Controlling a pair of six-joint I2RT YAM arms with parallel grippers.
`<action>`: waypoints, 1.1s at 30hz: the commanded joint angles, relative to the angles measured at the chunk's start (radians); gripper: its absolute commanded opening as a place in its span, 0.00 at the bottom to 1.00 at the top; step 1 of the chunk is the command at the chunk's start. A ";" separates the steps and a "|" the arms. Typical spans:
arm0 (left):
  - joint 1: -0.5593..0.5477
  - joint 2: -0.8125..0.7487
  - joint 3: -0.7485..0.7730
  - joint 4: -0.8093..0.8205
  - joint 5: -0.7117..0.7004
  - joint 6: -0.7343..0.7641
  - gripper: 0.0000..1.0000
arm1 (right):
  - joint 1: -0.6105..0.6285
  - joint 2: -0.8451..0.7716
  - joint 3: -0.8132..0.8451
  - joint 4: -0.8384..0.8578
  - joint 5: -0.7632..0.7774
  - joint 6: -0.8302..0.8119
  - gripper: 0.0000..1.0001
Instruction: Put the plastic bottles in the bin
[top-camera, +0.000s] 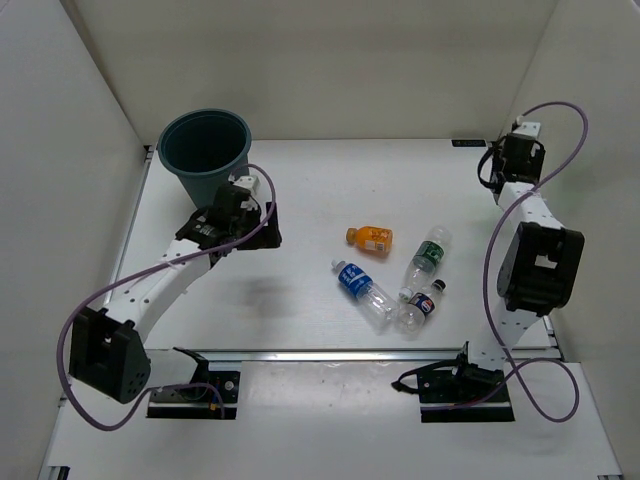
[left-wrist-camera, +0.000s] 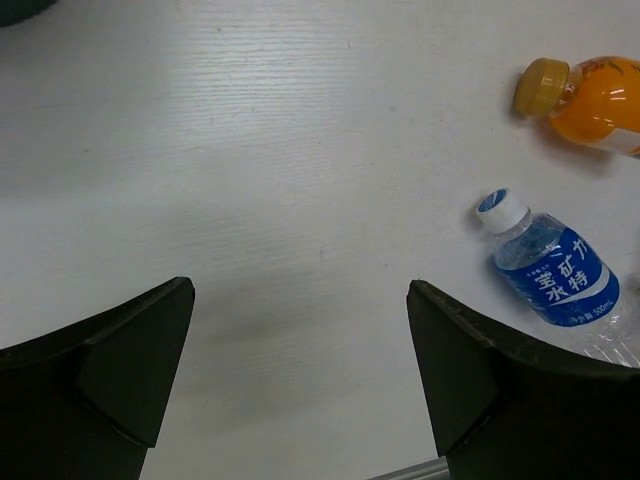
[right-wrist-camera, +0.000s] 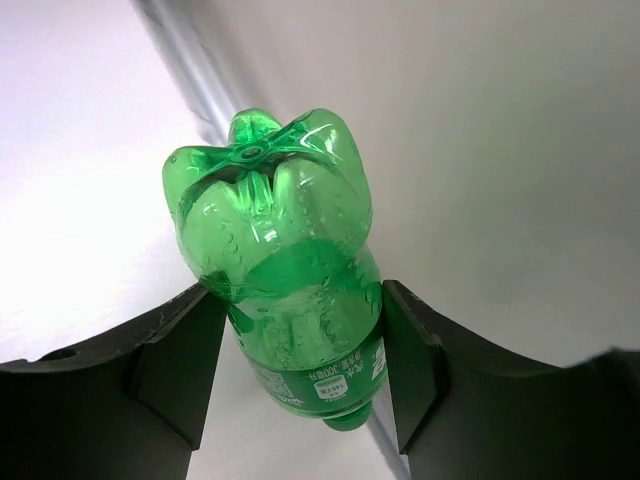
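Gaping empty beside the bin (top-camera: 203, 168), the left pincer (left-wrist-camera: 300, 305) is nearest the blue-label bottle (left-wrist-camera: 553, 276); the right pincer (right-wrist-camera: 295, 300) clasps a green bottle (right-wrist-camera: 272, 225).

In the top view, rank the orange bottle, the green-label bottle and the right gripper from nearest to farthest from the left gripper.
From the left gripper:
1. orange bottle, mid-table, just to its right.
2. green-label bottle, farther right, past the orange one.
3. right gripper, at the far right by the wall, shut on a green bottle.
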 joint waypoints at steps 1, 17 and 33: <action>0.025 -0.085 -0.006 -0.022 -0.054 0.026 0.99 | 0.076 -0.102 0.028 -0.017 -0.081 0.008 0.00; 0.235 -0.372 0.032 -0.220 -0.620 -0.042 0.98 | 0.738 0.085 0.647 -0.106 -0.424 0.190 0.01; 0.247 -0.520 -0.060 -0.185 -0.596 -0.033 0.99 | 0.950 0.611 1.157 0.604 -0.741 0.460 0.00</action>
